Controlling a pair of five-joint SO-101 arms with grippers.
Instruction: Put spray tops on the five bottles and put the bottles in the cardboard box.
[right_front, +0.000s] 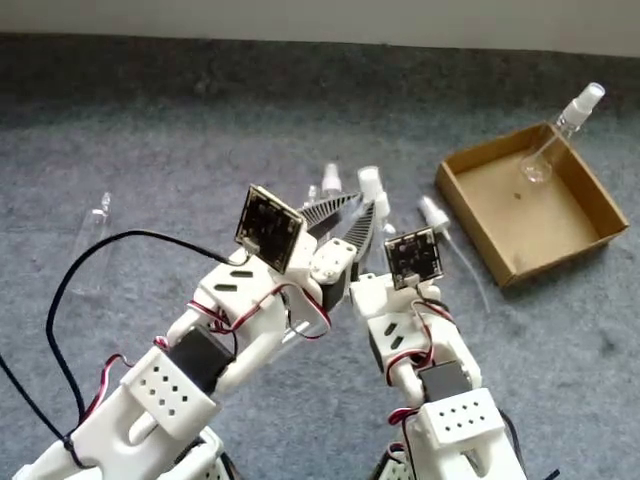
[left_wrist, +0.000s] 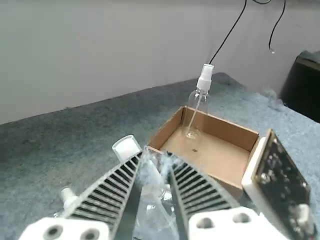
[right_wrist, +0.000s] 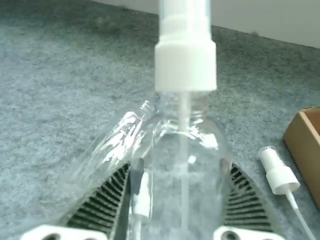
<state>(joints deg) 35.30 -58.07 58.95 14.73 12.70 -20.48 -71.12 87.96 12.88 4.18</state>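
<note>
My right gripper (right_wrist: 180, 172) is shut on a clear bottle (right_wrist: 180, 150) held upright, its fingers on either side of the body. A white spray top (right_wrist: 185, 55) sits on the bottle's neck, with its tube running down inside. My left gripper (left_wrist: 152, 159) meets it from the other side, its fingers closed on nothing, close by that spray top (left_wrist: 150, 170). In the high view both grippers (right_front: 365, 210) come together at the middle of the table. One bottle with a spray top (right_front: 560, 130) leans in the cardboard box (right_front: 520, 215).
A topless bottle (right_wrist: 110, 145) lies just behind the held one. A loose spray top (right_front: 438, 215) with a long tube lies between the grippers and the box. Another clear bottle (right_front: 95, 235) lies far left. More spray tops (right_front: 330, 178) lie beyond the grippers on the grey carpet.
</note>
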